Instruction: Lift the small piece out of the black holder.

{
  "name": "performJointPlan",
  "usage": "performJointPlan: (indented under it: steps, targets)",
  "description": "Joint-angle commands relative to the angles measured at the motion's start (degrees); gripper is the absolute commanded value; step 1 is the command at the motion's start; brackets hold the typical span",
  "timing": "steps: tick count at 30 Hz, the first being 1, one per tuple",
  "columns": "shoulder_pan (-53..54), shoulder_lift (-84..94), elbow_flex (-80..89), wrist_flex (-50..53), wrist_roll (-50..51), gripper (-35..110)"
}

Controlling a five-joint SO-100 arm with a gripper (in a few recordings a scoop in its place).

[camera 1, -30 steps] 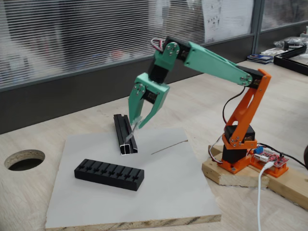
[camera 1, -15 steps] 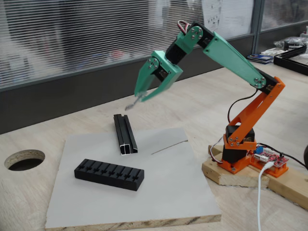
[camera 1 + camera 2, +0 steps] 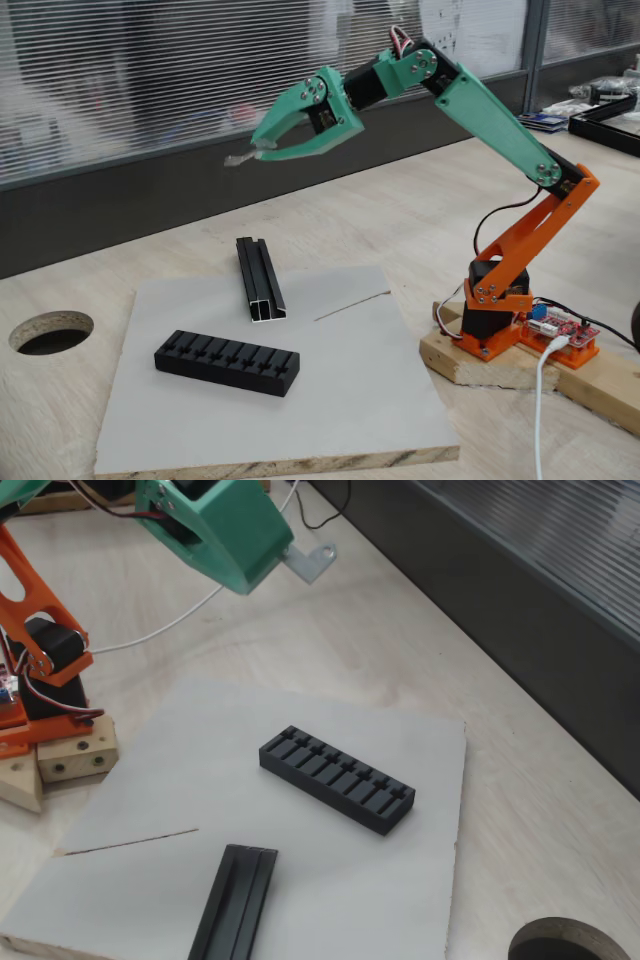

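High above the table, my green gripper (image 3: 258,152) (image 3: 278,552) is shut on the small piece (image 3: 238,159) (image 3: 312,560), a thin silvery-grey sliver that sticks out past the fingertips. The black holder (image 3: 228,363) (image 3: 337,778), a low slotted block, lies on the grey board (image 3: 350,400) (image 3: 430,870) well below and apart from the gripper. No piece is visible in its slots in either fixed view.
A narrower black grooved rail (image 3: 260,278) (image 3: 235,905) lies on the board behind the holder. A thin dark line marks the board beside it. The arm's orange base (image 3: 495,300) stands on a wooden block. A round hole (image 3: 50,331) is cut in the table.
The gripper has risen from just above the grooved rail to high over the table, swinging up and slightly left with the silvery piece still held in it.
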Motion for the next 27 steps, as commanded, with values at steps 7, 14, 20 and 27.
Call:
performJointPlan:
  steps: [7, 14, 20, 27]
  targets:
    - [-0.4, 2.9, -0.1, -0.3, 1.1, 5]
    - [-0.4, 2.8, 0.3, -0.3, 1.1, 5]
    - [-0.4, 2.2, 0.3, -0.3, 1.1, 5]
    - [-0.4, 1.8, 0.3, -0.3, 0.9, 5]
